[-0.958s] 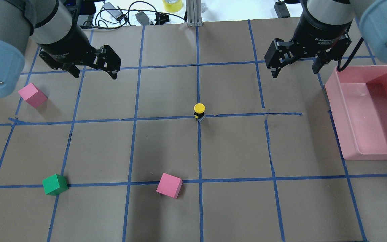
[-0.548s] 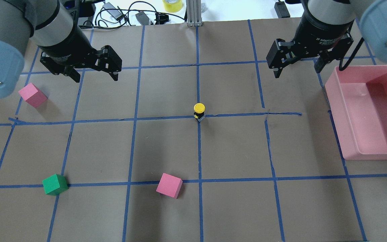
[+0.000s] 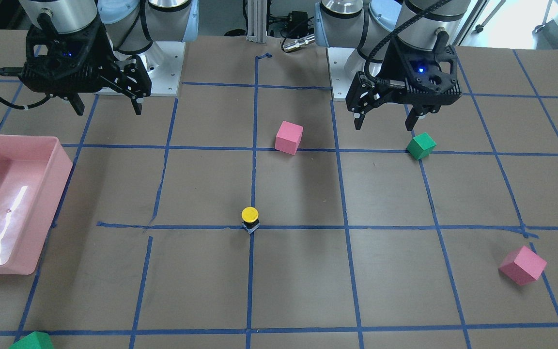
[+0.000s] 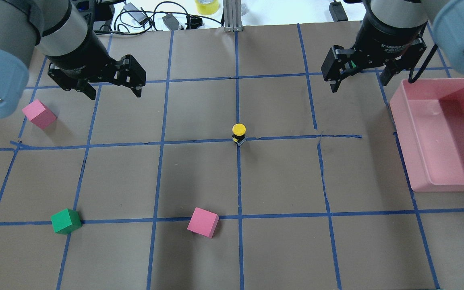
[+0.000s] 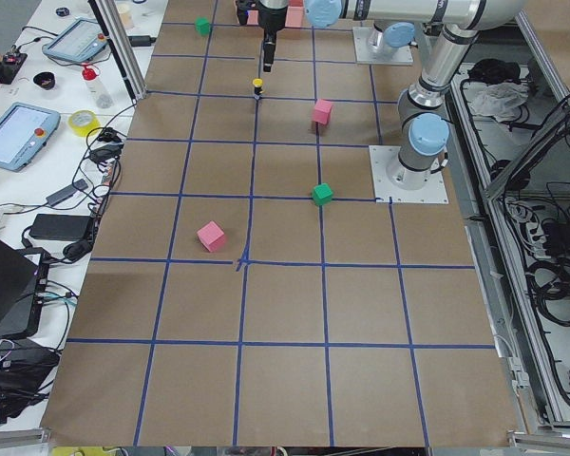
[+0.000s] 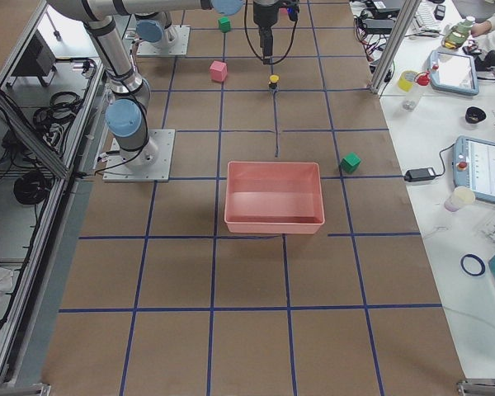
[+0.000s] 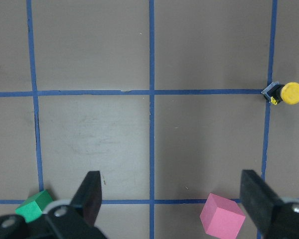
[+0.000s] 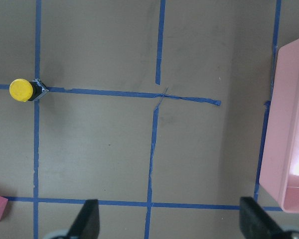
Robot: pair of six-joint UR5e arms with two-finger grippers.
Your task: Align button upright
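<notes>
A: The small push-button with round yellow cap, black body and grey base (image 4: 239, 133) stands cap-up on a tape crossing near the middle of the brown-papered table (image 4: 199, 181). Left claw (image 4: 114, 94) and right claw (image 4: 359, 85): both with fingers apart, empty, well away from it.

B: We judge it upright already. Risk from here: narrow base, broad cap. A claw descending off-centre, or touching one side first, would likely tip it or skate it off the crossing.

A: Views: overhead and front-facing look steeply down, so we see mostly cap and cannot rule out a slight lean. The right wrist view catches it aslant, showing body and base beside the cap.

B: The front-facing view shows us a green foam cube (image 3: 32, 341) plainly at its lower left corner; overhead, the right claw seems to hide nearly all of it.
</notes>
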